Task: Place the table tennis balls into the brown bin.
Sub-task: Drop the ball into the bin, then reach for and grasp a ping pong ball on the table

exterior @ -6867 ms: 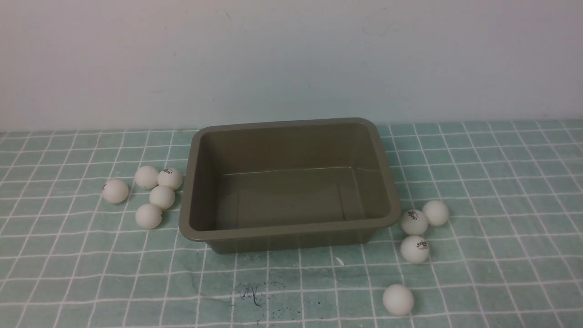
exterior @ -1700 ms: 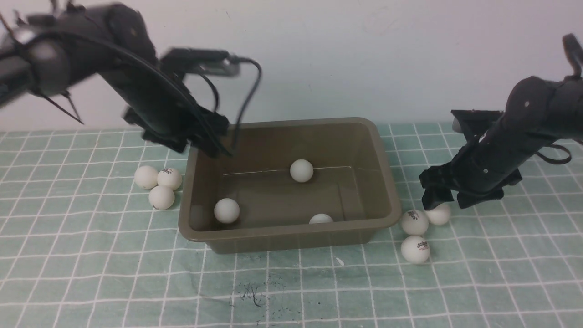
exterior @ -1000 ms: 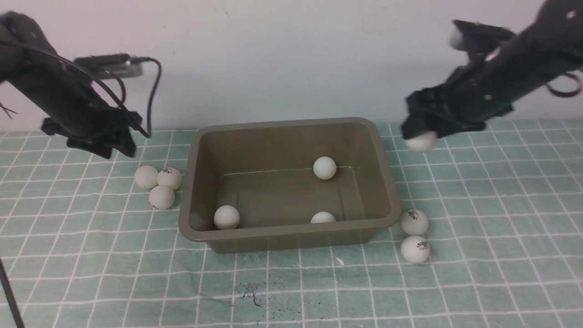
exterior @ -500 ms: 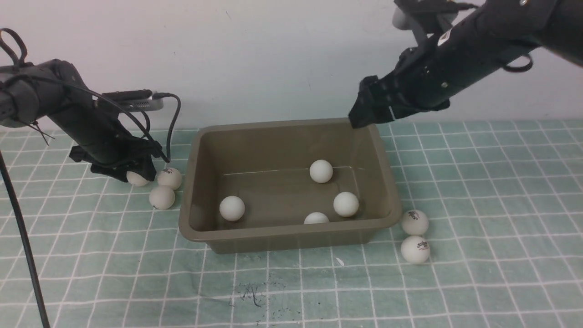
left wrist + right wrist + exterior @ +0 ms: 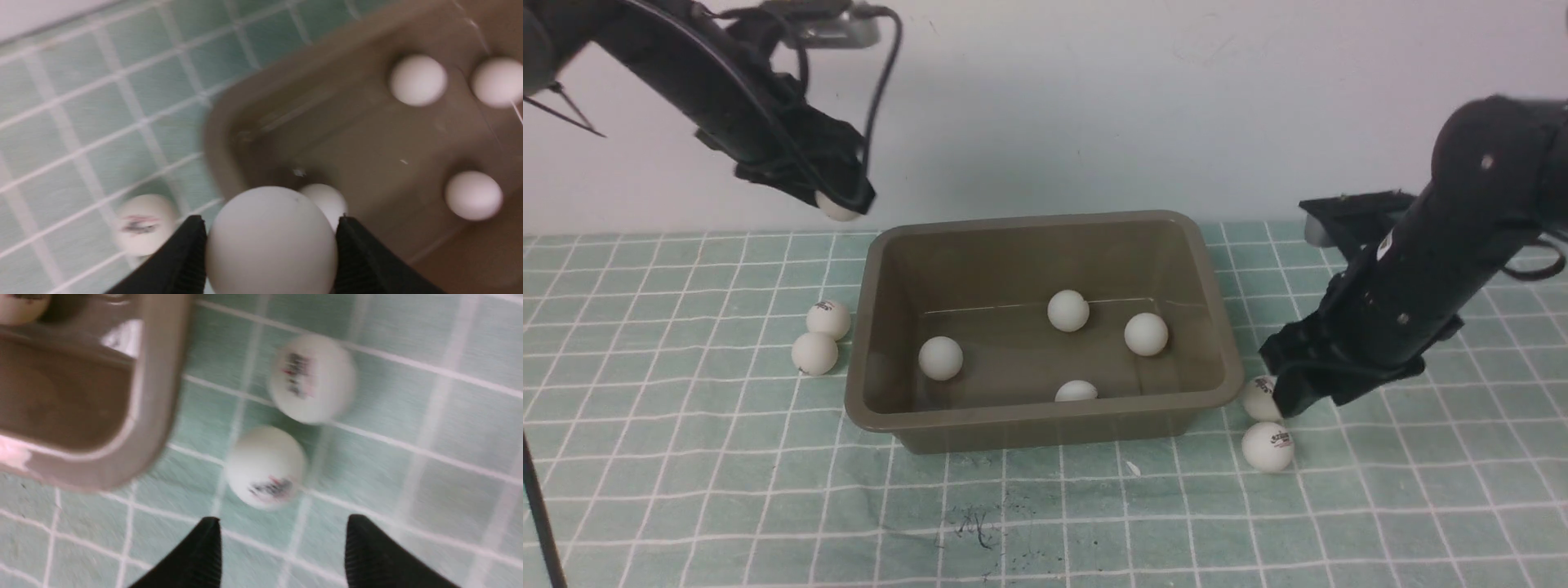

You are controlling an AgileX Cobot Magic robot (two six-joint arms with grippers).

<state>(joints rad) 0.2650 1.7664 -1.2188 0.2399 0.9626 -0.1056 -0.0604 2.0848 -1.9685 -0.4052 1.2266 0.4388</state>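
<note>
The brown bin (image 5: 1029,413) stands mid-table with several table tennis balls inside, one of them (image 5: 1068,310) near its back wall. My left gripper (image 5: 843,201) hangs above the bin's far left corner, shut on a white ball (image 5: 271,241) gripped between both fingers (image 5: 190,249). Two balls (image 5: 828,319) lie on the cloth left of the bin. My right gripper (image 5: 284,521) is low at the bin's near right corner, open and empty. Just beyond its tips lies a logo ball (image 5: 265,465), and a second one (image 5: 312,377) sits past it.
A green checked cloth (image 5: 686,490) covers the table and a pale wall (image 5: 1045,106) rises behind it. The left arm's cable (image 5: 882,73) loops above the bin's left side. The bin's corner (image 5: 163,396) lies close beside the right gripper.
The left gripper rose from the left cluster with a ball and moved toward the bin. The right arm swung from over the bin's far right corner down to the two right-hand balls.
</note>
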